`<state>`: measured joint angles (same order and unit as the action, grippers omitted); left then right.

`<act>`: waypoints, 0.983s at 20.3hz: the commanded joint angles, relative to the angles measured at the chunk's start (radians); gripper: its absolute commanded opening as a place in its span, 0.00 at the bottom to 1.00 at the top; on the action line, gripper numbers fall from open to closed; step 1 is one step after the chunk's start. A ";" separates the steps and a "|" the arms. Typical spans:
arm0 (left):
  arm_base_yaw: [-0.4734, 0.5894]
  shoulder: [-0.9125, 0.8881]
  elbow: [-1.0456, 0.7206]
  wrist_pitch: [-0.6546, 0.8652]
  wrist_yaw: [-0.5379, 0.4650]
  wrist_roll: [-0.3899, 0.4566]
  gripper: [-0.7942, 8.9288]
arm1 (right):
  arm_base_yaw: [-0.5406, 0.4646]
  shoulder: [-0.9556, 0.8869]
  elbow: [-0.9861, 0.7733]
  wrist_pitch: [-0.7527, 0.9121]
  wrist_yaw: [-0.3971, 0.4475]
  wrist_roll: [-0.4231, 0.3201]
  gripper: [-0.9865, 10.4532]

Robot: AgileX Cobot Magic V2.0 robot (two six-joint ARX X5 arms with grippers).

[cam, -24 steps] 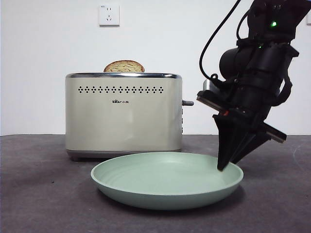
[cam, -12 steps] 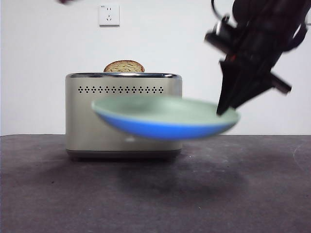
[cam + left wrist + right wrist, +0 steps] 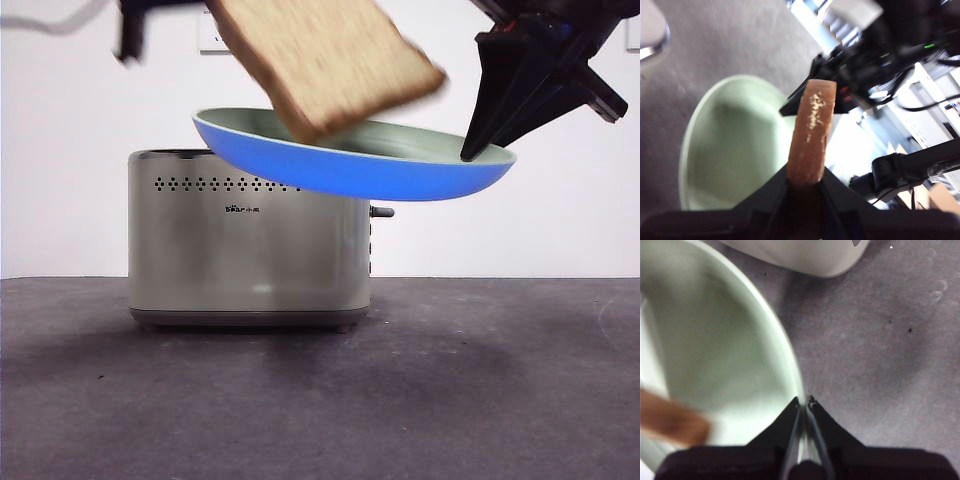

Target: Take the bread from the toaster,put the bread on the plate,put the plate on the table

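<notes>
We see the large flat slice of tan, speckled bread (image 3: 325, 62) w/ a brown crust hanging tilted in the air, its lower corner just above the inside of the wide, shallow, pale mint-green plate (image 3: 350, 165); whether it touches the plate we can't tell, the slice is blurred. The left hand (image 3: 804, 184) has its two black jaws clamped on the bread (image 3: 811, 131), one jaw on each flat face, crust edge toward the wrist cam. In the front view that arm shows only as a dark bit at the top left corner.

The right hand (image 3: 803, 402) pinches the plate's raised rim (image 3: 790, 365) between closed jaws. In the front view the right hand (image 3: 478, 148) comes in from the top right, dark & big, its tips on the plate's right rim. The plate is held up in the air, well clear of the dark grey matte tabletop (image 3: 480, 400), tipped a little, underside looking blue. It sits in front of & above the top of the boxy cream toaster (image 3: 245, 250).

The toaster stands on the tabletop, w/ a row of small dark holes, a side lever at its right & a small black logo (image 3: 243, 209) on the front; the logo is too small for us to read. A white wall socket (image 3: 210, 38) shows partly behind the bread.
</notes>
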<state>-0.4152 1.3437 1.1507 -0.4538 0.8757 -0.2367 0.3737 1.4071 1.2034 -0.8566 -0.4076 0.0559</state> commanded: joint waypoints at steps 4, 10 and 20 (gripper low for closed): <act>-0.134 0.132 -0.006 0.059 -0.125 -0.030 0.07 | 0.002 0.001 -0.002 -0.002 -0.005 0.019 0.07; -0.200 0.147 -0.005 0.068 -0.362 -0.023 0.27 | 0.002 0.001 -0.002 -0.005 -0.005 0.018 0.07; -0.212 0.080 -0.003 0.021 -0.388 0.005 0.51 | -0.006 0.001 -0.002 -0.016 0.078 0.014 0.07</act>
<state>-0.6250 1.4288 1.1507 -0.4366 0.4839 -0.2508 0.3691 1.4071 1.2030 -0.8768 -0.3214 0.0608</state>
